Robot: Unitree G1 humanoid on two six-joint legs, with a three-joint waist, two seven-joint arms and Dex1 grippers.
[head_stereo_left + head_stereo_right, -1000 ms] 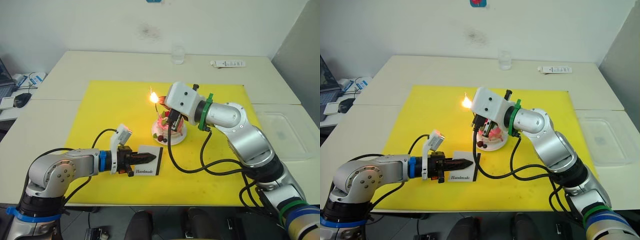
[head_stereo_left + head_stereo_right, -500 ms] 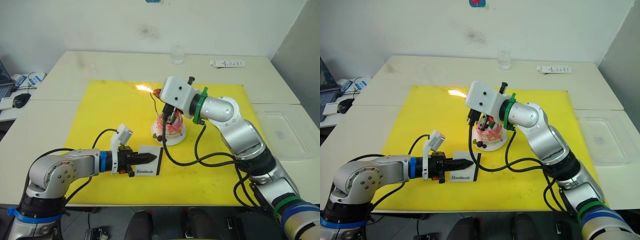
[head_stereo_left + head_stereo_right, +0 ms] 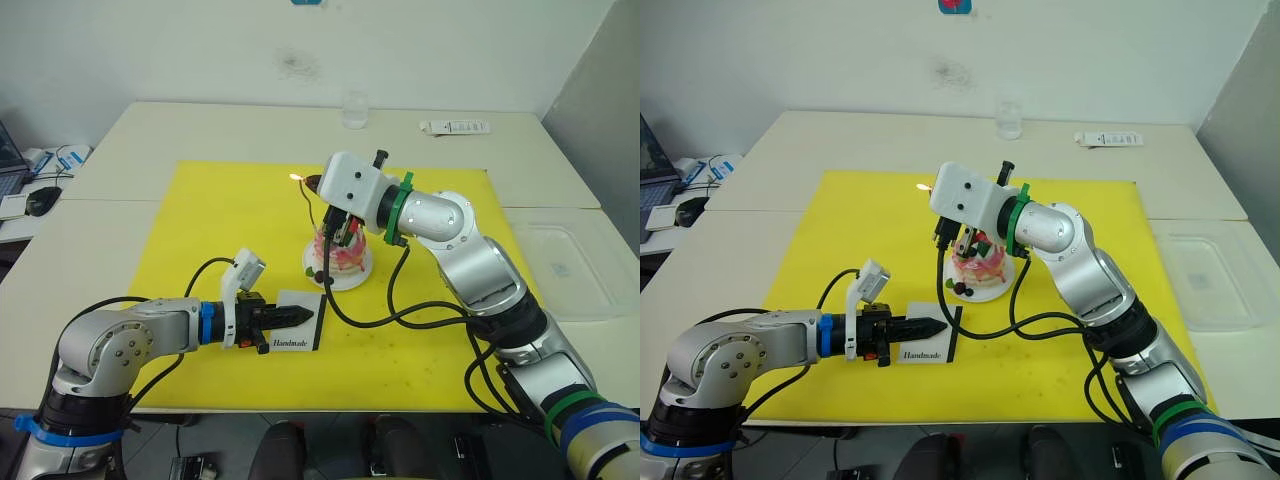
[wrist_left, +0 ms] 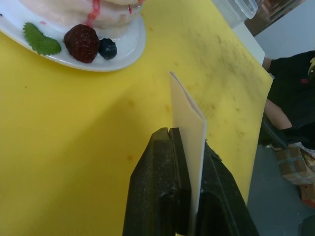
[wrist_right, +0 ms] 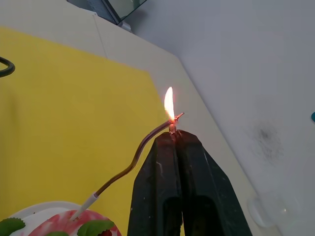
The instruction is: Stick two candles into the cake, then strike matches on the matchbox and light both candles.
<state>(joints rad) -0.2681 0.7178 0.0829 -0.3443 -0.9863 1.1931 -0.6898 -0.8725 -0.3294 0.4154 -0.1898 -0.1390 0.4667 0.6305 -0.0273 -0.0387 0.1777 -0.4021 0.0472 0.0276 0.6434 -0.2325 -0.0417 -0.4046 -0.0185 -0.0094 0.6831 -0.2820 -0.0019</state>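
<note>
Yellow mat (image 3: pixel 200 230) carries the cake (image 3: pixel 338 258) at its centre. Over it, right gripper (image 5: pixel 173 135) is pinched on a burning match (image 5: pixel 174 120) beside a wavy candle (image 5: pixel 129 167). Nearer, left gripper (image 4: pixel 189 147) clamps the upright matchbox (image 4: pixel 189 118).

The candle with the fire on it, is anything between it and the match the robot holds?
No. In the right wrist view the right gripper holds the match right at the candle tip; they share one flame.
</note>
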